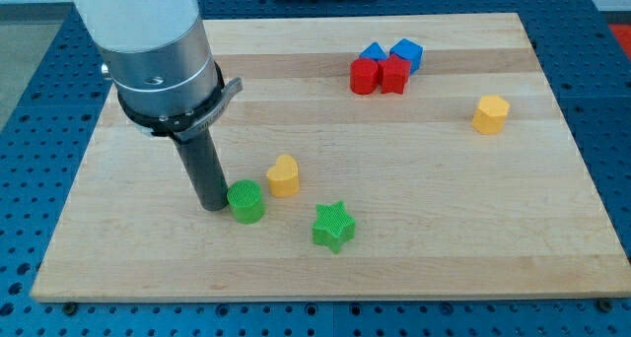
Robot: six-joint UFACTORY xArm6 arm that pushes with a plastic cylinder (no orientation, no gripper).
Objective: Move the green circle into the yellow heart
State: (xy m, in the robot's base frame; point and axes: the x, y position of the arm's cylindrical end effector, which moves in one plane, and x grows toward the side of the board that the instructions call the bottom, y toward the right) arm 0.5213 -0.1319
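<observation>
The green circle (246,201) lies on the wooden board, left of the middle and toward the view's bottom. The yellow heart (284,175) sits just up and to the right of it, with a small gap between them. My tip (214,207) rests on the board right against the green circle's left side. The rod rises from there to the large grey arm body at the view's upper left.
A green star (333,226) lies to the lower right of the circle. A yellow hexagon (490,113) sits at the right. Two red blocks (380,76) and two blue blocks (392,53) cluster near the top. The board's edge (325,296) runs along the bottom.
</observation>
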